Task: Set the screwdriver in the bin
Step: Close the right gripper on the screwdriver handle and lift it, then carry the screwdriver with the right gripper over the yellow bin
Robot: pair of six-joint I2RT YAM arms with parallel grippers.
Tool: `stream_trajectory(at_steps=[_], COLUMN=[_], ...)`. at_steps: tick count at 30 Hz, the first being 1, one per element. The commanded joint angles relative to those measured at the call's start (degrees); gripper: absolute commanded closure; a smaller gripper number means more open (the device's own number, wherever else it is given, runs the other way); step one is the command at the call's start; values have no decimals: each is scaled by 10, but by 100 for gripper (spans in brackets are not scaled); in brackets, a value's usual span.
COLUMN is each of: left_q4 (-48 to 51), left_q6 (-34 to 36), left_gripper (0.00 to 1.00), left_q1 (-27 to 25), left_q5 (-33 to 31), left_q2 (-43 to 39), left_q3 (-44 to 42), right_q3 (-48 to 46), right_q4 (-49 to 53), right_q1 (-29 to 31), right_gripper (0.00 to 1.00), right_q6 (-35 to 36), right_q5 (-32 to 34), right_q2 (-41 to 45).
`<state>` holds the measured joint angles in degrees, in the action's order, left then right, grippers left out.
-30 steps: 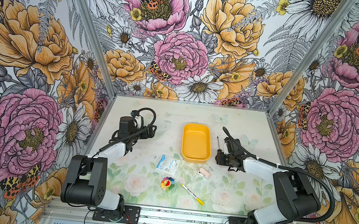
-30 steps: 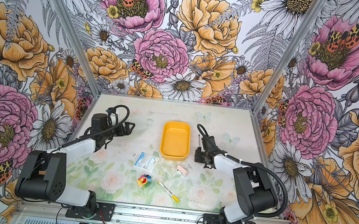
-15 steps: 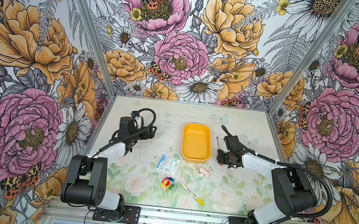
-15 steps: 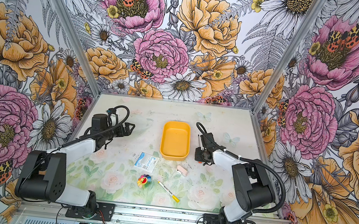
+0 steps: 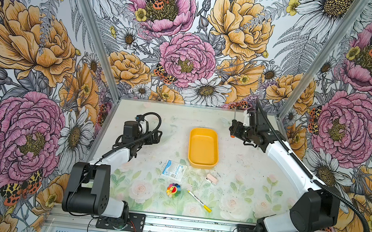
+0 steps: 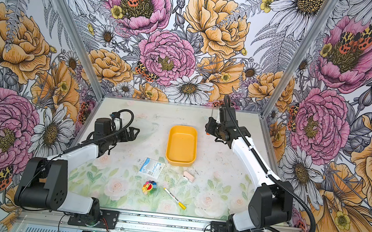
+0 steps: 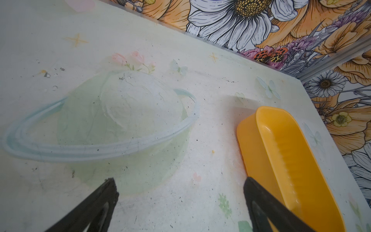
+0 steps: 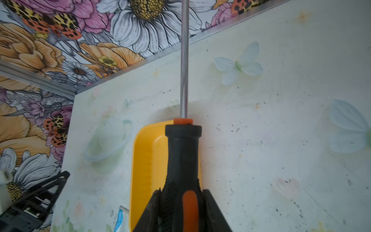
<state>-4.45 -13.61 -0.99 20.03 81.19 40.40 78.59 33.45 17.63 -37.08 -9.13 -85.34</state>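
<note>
Black-handled screwdriver (image 8: 183, 152): clamped at the handle by the right tool (image 5: 236, 130), judged lifted clear of the bench (image 5: 245, 175), near the far end of the bin (image 5: 203, 147), not yet over it.
Bin: seen empty.
Left tool (image 7: 180, 200): jaws apart, nothing held.
Risk: if released early, the screwdriver would be dropped on the bench; if carried crosswise, the shaft may be caught on the rim.
Cause: misjudged travel.

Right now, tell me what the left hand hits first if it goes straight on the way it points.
Probably the bare table beside the bin: the open left hand tilts down toward it. One finger could clip the bin's wall; depth is unclear.
</note>
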Motion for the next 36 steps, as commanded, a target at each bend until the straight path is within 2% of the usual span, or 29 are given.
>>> stream_trajectory(at_steps=[1,6,15,23,36], left_q4=[0,4,3,-4,-4], left_q6=[-3,2,9,8,8], left_gripper=[1,1,1,1,1], left_q1=[2,3,3,3,3], left_q5=[14,13,14,17,17], left_q2=[-16,-23,-12,3,11], left_q3=[14,14,13,18,18], right_q3=[50,69,17,-8,3], right_q4=[14,42,67,70,69], right_q1=[43,89,151,163,163], right_gripper=[100,100,100,100,100], right_q6=[-67,-74,-105,-121,-110], right_q5=[-16,-14,-5,-7,8], right_q2=[-28,-73,-102,-125,-186])
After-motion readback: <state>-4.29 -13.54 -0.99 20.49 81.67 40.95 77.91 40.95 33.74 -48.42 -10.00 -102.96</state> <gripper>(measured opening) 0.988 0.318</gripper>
